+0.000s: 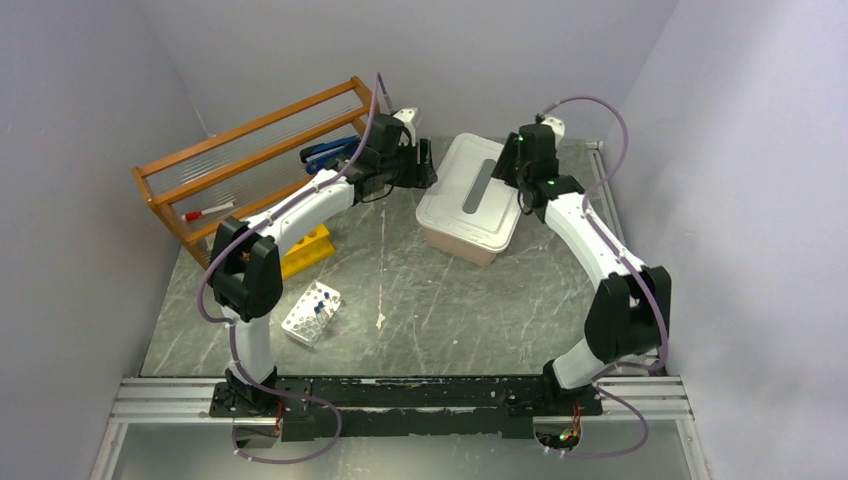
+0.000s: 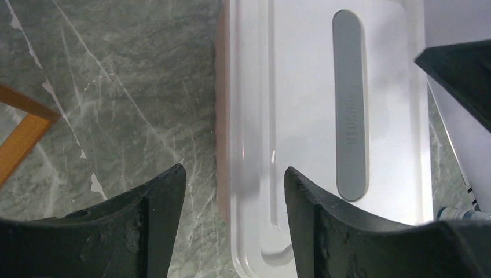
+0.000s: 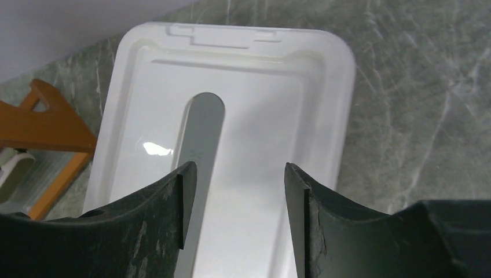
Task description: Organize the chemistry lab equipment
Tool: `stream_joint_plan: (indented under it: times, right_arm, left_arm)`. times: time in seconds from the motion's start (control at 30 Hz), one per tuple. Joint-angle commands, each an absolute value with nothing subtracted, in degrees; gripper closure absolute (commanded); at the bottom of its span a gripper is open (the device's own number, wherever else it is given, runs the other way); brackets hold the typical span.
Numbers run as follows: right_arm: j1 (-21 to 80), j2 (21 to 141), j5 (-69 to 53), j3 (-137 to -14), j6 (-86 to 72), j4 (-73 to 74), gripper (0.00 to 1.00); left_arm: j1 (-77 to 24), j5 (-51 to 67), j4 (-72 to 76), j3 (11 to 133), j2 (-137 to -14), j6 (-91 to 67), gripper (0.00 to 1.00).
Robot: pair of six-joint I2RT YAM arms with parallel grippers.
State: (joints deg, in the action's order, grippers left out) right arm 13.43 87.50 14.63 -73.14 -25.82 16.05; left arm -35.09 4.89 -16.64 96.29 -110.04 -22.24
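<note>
Grey marbled bench (image 1: 420,300) enclosed by pale walls (image 1: 90,120).

**Landmark.** A white lidded box (image 1: 452,210) stands at the far middle. Its long axis runs away from the arm bases, with the near end swung slightly left. A grey strip (image 1: 481,183) inset in the lid follows the same axis.

**Equipment.**
- Left of the box and nearer the bases, a white vial rack (image 1: 312,313) with blue-capped vials sits flat, its long axis roughly parallel to the box's.
- Left of the box, about level with its near end, a yellow block (image 1: 308,248) lies aslant, partly hidden beneath the left arm (image 1: 300,205).
- Far left of the box, the orange shelf (image 1: 250,130) runs diagonally, its right end nearest the box. A blue item (image 1: 328,153), too small to identify, rests at that end.

**Left arm.** The elbow is raised and the forearm reaches toward the box's left side. The left gripper (image 2: 234,174) hangs over the box's left edge, fingers apart, nothing between them.

**Right arm** (image 1: 590,230). The elbow is raised and the forearm reaches to the box's far right side. The right gripper (image 3: 240,168) hangs above the lid, fingers spread, grasping nothing.
</note>
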Motion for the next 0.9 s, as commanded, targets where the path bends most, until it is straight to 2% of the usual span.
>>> stream_joint_plan:
  times: [0.0, 0.37, 0.7, 0.87]
  right_arm:
    - [14.9, 93.6, 14.0, -77.0, -21.6, 11.9, 0.39]
    - [14.6, 110.8, 25.0, -89.4, -20.0, 15.7, 0.36]
    - [14.0, 119.3, 25.8, -93.0, -23.8, 24.6, 0.33]
    - [14.0, 119.1, 24.2, -92.0, -23.4, 24.1, 0.33]
  left_arm:
    - [-35.4, 2.9, -17.9, 96.5, -107.7, -20.7, 0.32]
    - [-35.3, 2.6, -19.1, 92.4, -100.9, -19.1, 0.28]
    - [-35.4, 3.2, -19.4, 92.2, -100.9, -19.2, 0.28]
    - [-35.3, 3.4, -19.6, 91.9, -101.3, -19.3, 0.29]
